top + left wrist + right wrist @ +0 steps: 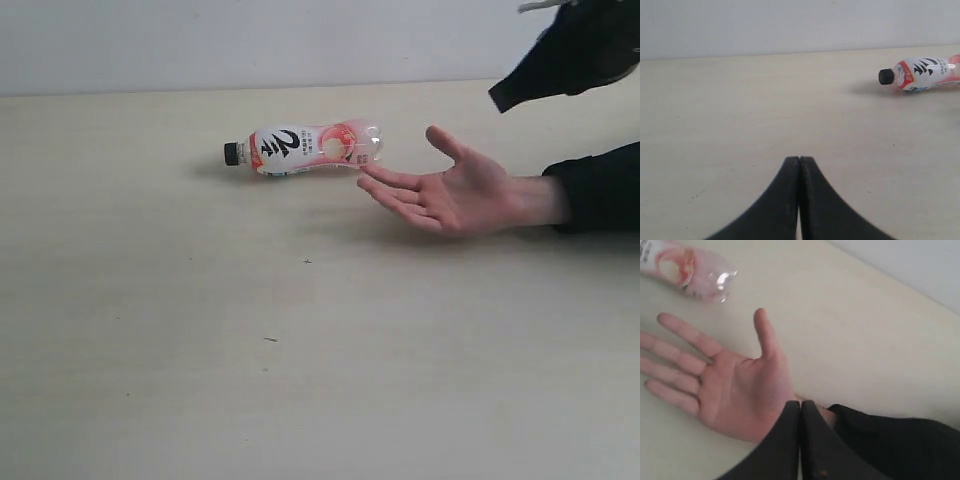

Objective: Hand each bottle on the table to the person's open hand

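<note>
One bottle, pink-and-white with a black cap (305,148), lies on its side on the pale beige table (200,350), cap pointing left; I also see this bottle (922,73) in the left wrist view and its clear base (690,270) in the right wrist view. The person's open hand (455,190) rests palm up just right of the bottle, fingertips nearly touching its base, a black sleeve (600,190) covering the wrist. My right gripper (503,97) hangs shut above that wrist (800,404), empty. The left gripper (799,159) is shut over bare table, well away from the bottle. The other bottles are out of view.
A plain pale wall (250,40) runs behind the table's far edge. A few tiny dark specks (307,261) mark the tabletop.
</note>
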Action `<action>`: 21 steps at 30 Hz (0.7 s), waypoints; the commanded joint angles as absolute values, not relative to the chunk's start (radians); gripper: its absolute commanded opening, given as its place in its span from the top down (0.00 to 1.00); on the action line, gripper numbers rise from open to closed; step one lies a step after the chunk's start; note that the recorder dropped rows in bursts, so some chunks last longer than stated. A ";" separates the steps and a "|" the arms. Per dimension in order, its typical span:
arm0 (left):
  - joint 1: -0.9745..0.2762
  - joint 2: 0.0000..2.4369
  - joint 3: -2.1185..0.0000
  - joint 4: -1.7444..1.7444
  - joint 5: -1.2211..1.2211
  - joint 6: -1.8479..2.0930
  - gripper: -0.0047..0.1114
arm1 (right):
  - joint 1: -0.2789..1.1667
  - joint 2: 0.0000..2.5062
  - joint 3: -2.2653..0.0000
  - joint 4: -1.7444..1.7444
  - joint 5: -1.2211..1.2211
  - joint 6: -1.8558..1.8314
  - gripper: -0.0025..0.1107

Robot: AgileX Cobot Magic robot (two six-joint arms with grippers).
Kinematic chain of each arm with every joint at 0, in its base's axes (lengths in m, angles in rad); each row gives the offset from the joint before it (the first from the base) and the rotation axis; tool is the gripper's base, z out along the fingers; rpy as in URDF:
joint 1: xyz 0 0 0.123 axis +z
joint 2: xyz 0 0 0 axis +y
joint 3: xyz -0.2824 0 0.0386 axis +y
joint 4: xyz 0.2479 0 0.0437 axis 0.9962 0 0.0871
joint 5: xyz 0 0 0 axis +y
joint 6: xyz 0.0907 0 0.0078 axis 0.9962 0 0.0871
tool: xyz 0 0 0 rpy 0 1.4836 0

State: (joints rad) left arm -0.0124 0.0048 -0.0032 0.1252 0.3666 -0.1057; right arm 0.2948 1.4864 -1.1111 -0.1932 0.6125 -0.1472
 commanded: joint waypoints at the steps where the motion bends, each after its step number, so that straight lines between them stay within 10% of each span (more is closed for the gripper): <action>1: -0.010 0.000 0.000 0.126 0.362 -0.108 0.94 | 0.290 1.633 -1.272 -0.058 0.733 -0.480 0.98; 21: -0.010 0.000 0.000 0.126 0.362 -0.108 0.94 | 0.293 1.923 -1.563 0.200 0.651 -0.569 0.98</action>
